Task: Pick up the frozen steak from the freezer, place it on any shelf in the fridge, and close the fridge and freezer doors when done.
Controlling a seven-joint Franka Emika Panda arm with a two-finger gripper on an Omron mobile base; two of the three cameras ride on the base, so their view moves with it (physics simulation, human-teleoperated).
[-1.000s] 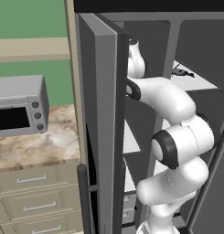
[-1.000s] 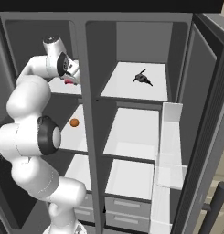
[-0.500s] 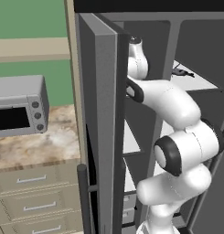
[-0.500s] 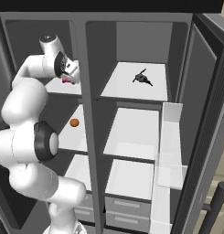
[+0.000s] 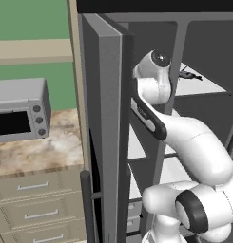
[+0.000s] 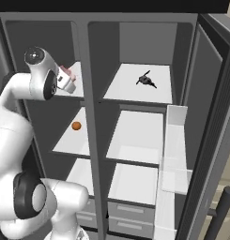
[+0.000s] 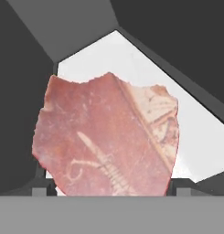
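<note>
Gripper [image 6: 68, 83] up at 10 o'clock inside the freezer [image 6: 46, 93], pinching the frozen steak [image 7: 106, 137] above its top white shelf [image 7: 131, 64]. Small orange item [image 6: 76, 125] lower down. Fridge's top shelf [image 6: 140, 89] at 1 o'clock.

Toaster oven [image 5: 19, 110] beside freezer door [image 5: 108, 133]

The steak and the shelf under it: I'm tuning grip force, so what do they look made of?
The frozen steak looks like stiff raw meat: matte red-pink with paler fatty patches and a ragged edge. The shelf looks like smooth matte white plastic, possibly painted metal: flat, uniform, no gloss.
</note>
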